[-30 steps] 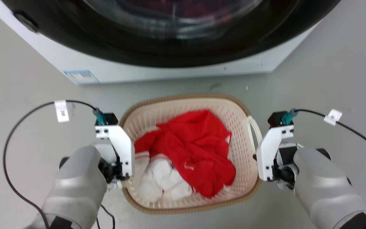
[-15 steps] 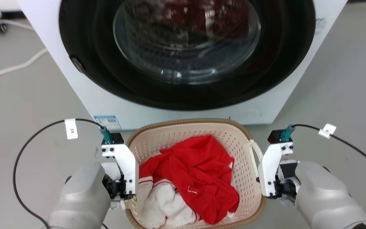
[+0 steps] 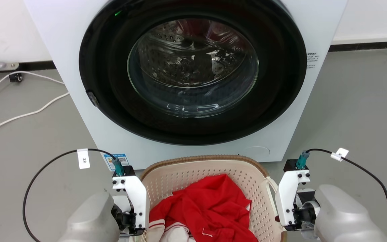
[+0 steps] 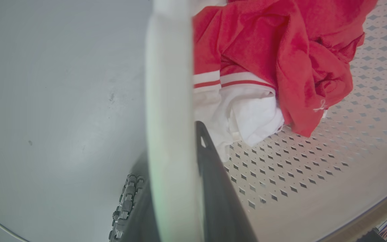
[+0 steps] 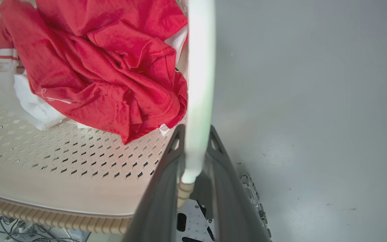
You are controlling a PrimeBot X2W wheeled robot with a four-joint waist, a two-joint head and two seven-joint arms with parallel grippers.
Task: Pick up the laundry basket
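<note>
Left gripper (image 4: 171, 148) and right gripper (image 5: 195, 139) fingers (image 5: 161, 195) are clenching the cream-pink perforated plastic laundry basket's (image 3: 180, 176) white loop handles (image 5: 198, 84), open grey floor (image 5: 297, 101) flanking.

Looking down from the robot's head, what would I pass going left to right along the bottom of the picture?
Left black cable with its tag → left hand → laundry basket, red garment inside it → right hand → right black cable with its tag.
</note>
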